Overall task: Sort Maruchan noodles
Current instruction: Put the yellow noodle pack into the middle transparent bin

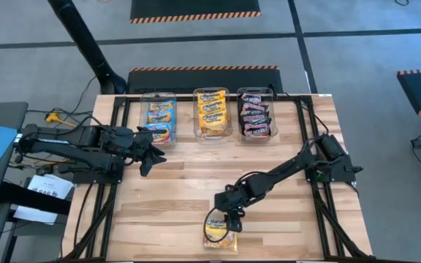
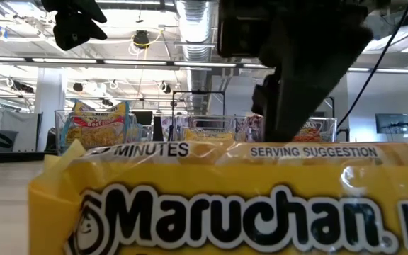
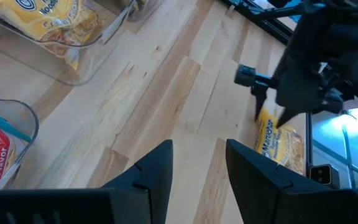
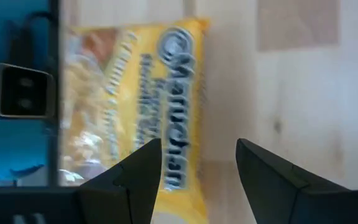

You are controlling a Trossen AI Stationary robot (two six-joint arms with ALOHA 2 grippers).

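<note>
Right gripper (image 1: 232, 220) over last yellow packet (image 1: 220, 235)
I see open, empty fingers — packet just below, long axis along the near edge — left gripper (image 1: 154, 153) far, parted, empty.

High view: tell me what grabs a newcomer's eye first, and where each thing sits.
The right gripper hangs open over a lone yellow-orange noodle packet at the table's near edge, fingers apart and not yet closed on it. Along the far edge, three clear bins stand in a row, already sorted by kind: light blue packets, yellow-orange packets, black-red packets. The left gripper waits open, just in front of the light blue bin.
</note>
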